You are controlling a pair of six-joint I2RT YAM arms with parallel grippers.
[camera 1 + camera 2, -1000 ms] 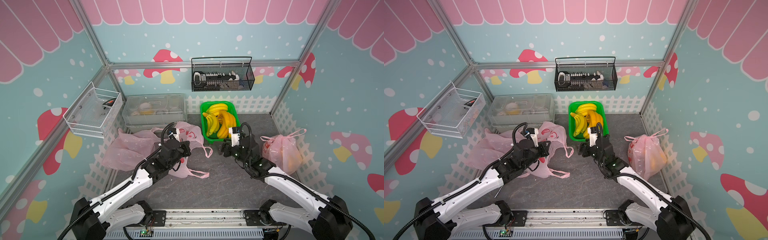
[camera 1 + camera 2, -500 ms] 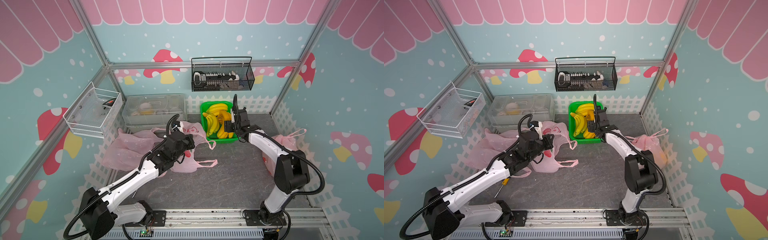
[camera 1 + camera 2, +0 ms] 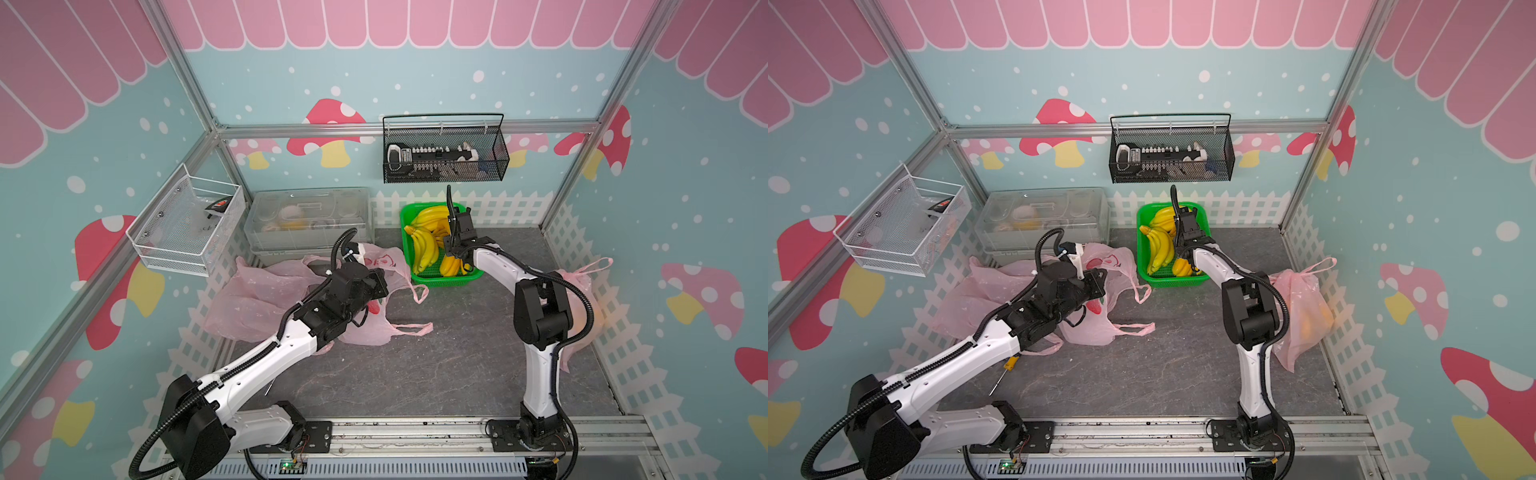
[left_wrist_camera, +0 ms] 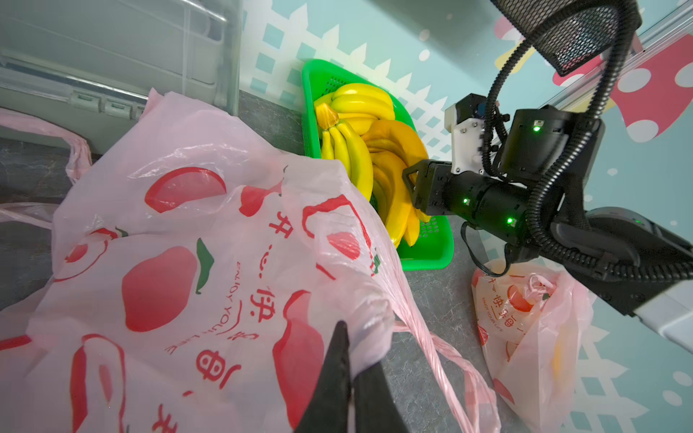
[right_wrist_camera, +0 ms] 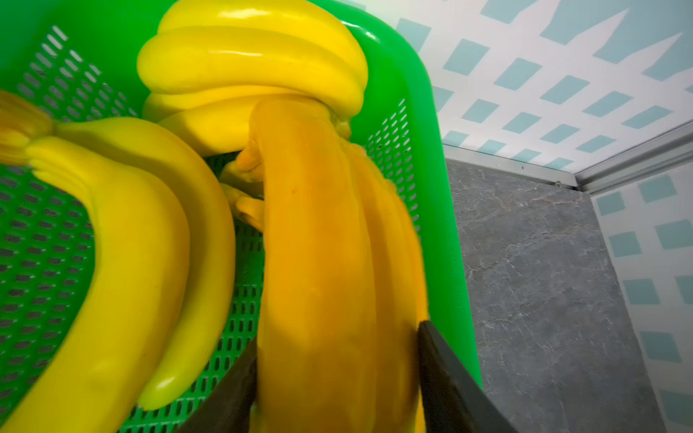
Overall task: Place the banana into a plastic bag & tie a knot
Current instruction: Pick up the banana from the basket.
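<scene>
L gripper: thin black jaws are pressed fully together, w/ a gathered fold of the pink plastic bag pinched at the tips. The bag is made of thin, translucent, crinkled film, printed w/ red fruit shapes & red lettering. Its mouth edge is held up off the tabletop, and two ropey strap handles are left lying on that grey, stone-veined surface. In both top views the bag is seen under & just beyond the L wrist, left of the green basket.

R gripper is reached into the basket. Its jaws are set abt half open and closed against the darker banana bunch, w/ one dark finger laid on each flank of the smooth, matte orange-yellow skin. The bunch is found in the basket's near right part, beside paler bunches that are glossy & lemon-yellow. Whether it is raised off the floor can't be told. The basket is moulded plastic w/ a rounded rim, its floor & walls perforated w/ small slots.

A tied bag, knotted at the top & bulging w/ sth orange, is stood by the white picket trim at the R. Flat pink bags are heaped at the L, before a clear lidded box.
</scene>
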